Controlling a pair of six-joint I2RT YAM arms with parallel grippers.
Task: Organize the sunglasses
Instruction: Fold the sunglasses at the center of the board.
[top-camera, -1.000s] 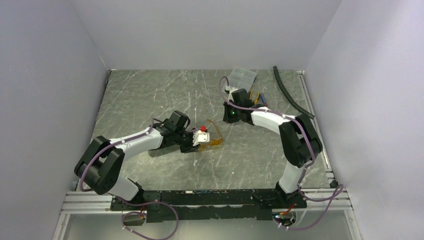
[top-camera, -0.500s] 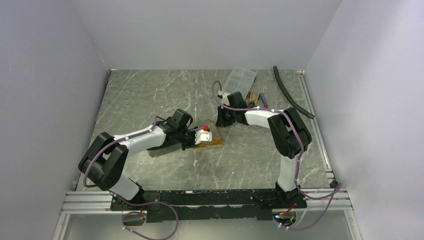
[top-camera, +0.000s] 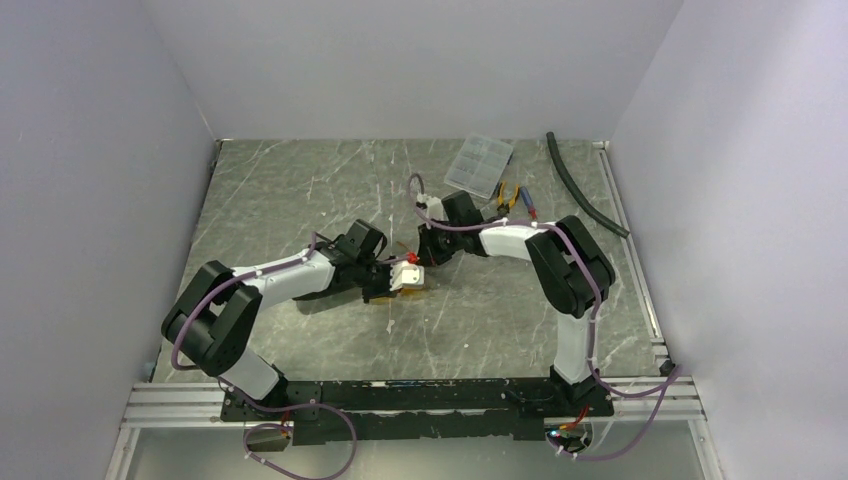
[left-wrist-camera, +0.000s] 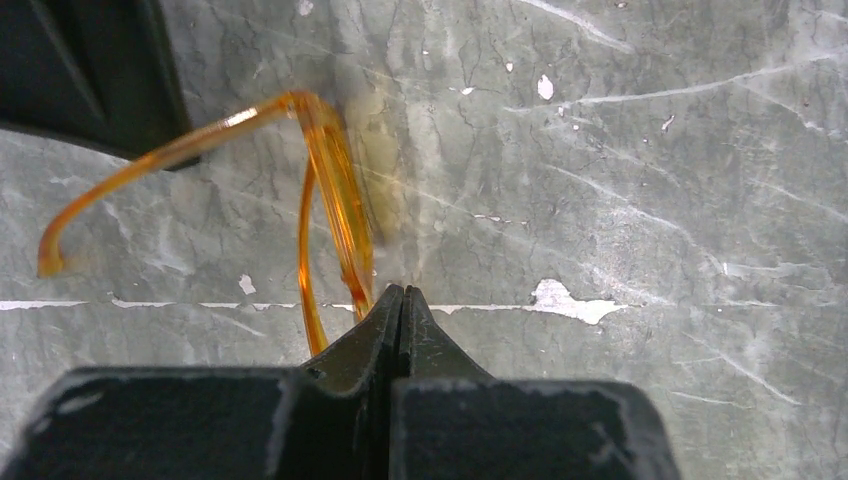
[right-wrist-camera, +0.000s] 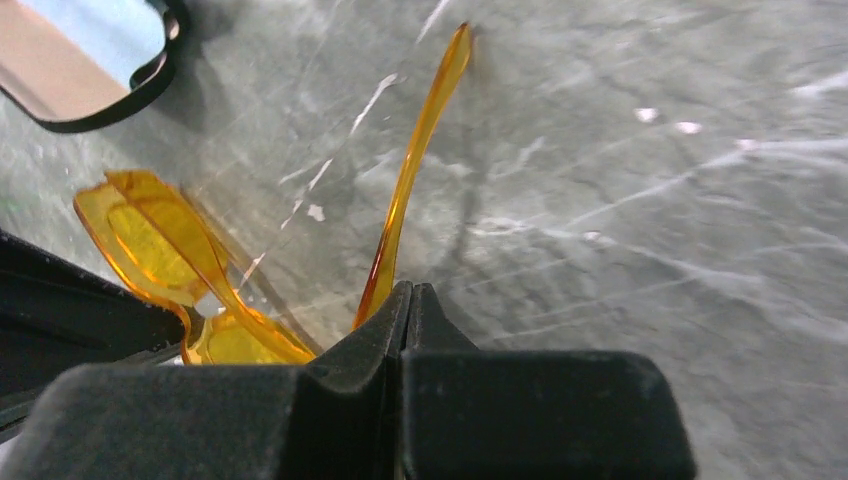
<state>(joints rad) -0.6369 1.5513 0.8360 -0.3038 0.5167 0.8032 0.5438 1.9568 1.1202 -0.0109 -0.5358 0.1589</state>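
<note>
Meeting near the middle of the table (top-camera: 300, 190), both grippers sit at the sunglasses (top-camera: 404, 290). The left gripper (left-wrist-camera: 402, 295) has its jaws pressed together, with the orange lens rim (left-wrist-camera: 340, 200) running down beside their tips, so it is not gripping the front of the sunglasses. One thin arm (left-wrist-camera: 130, 170) curves away to the left above the marble. The right gripper (right-wrist-camera: 410, 292) comes in from the far right with its jaws likewise closed to a seam. The other arm (right-wrist-camera: 415, 160) rises beside their tips and is not pinched there. From the right wrist, the lens (right-wrist-camera: 150, 235) lies to the left, with a tan-and-black case (right-wrist-camera: 80, 60) beyond it. Well apart at the far right are a clear box (top-camera: 479, 163), pliers (top-camera: 510, 197) and a black hose (top-camera: 580, 190).
</note>
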